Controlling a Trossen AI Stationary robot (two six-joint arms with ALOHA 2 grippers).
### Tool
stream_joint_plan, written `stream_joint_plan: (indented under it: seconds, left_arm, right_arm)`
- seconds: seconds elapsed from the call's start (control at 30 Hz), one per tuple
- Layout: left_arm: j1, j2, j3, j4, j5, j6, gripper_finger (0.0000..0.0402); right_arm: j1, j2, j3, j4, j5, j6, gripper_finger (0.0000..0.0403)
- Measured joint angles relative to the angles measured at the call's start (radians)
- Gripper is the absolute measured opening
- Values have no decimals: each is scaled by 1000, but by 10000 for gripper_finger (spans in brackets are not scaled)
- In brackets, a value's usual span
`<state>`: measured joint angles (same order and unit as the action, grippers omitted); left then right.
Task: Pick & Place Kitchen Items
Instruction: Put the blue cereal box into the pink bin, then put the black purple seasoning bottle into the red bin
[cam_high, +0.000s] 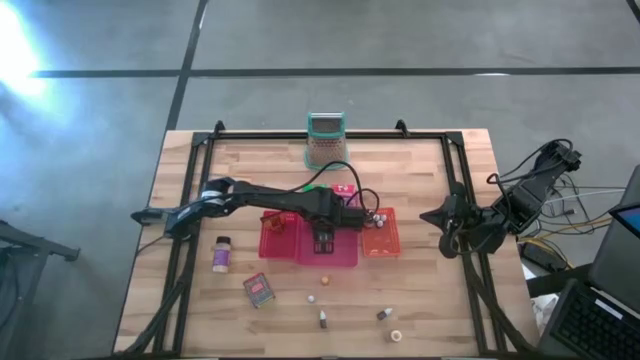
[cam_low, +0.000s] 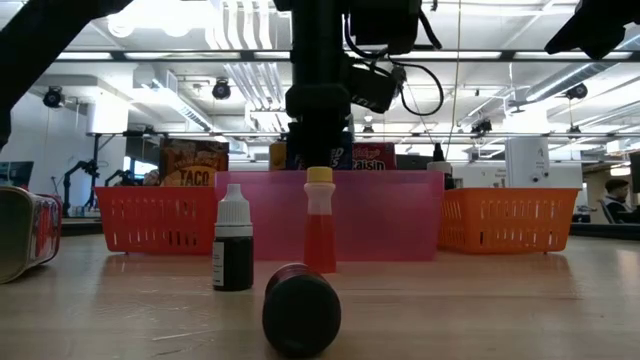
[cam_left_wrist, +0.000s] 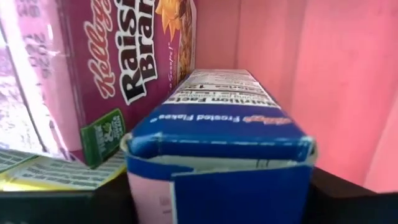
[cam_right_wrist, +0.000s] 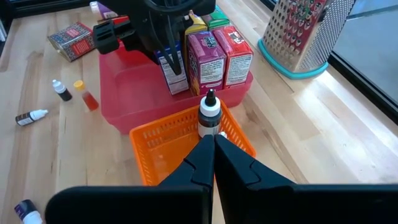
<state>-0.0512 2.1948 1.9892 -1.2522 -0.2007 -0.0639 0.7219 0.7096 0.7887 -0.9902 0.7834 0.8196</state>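
Note:
My left gripper points down into the pink tray, open, its fingers on either side of the top end of a blue Frosted Flakes box. This box stands upright on its bottom end in the tray, beside a purple Raisin Bran box and a red box. My right gripper is shut and holds nothing. It waits over the table's right side. My left gripper comes at the blue box's top end from above, one finger at each broad side. The box fills the space between the fingers in the wrist view. I cannot tell whether they touch it.
Orange trays flank the pink one; the right one holds a black-capped bottle. A grater stands at the far edge. A purple jar, a red box and several tiny bottles lie on the near table.

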Motion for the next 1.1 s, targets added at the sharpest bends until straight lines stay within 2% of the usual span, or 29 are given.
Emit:
stream_joint_plan:
  seconds: [0.17,0.47,0.73,0.83,1.0,1.1]
  left_arm:
    - [1,-4,1,-36,-3,3,236]
    - [2,-6,78,-80,-12,11,234]
    - [2,-8,281,-245,-12,-25,233]
    - [-5,-22,369,-293,-46,-65,232]
    - [-26,-187,243,-226,-163,-113,232]
    - [-57,-292,152,-182,-277,-176,232]
  right_arm:
    - [0,0,0,0,-1,0,8]
    - [0,0,0,0,-2,0,8]
    - [0,0,-4,0,-7,0,8]
    - [0,0,-7,1,-7,0,8]
    - [0,0,-11,-1,-7,0,8]
    - [0,3,-14,-1,-7,0,8]
